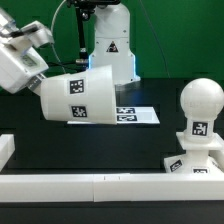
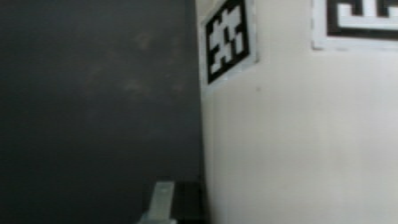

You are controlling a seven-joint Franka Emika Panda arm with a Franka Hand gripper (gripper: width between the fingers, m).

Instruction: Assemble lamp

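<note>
The large tapered white shade (image 1: 85,97) hangs tilted on its side above the table at the exterior view's left, with its tags facing the camera. My gripper (image 1: 38,78) is shut on its narrow end and holds it in the air. In the wrist view the shade's wall (image 2: 294,130) fills one side, with two tags on it. One finger (image 2: 162,200) shows beside the wall; the other is hidden. The round-headed bulb (image 1: 200,105) stands upright in the wedge-like base (image 1: 195,163) at the exterior view's right.
The marker board (image 1: 138,115) lies flat on the dark table behind the shade. A low white wall (image 1: 80,185) runs along the front edge. The arm's white pedestal (image 1: 108,45) stands at the back.
</note>
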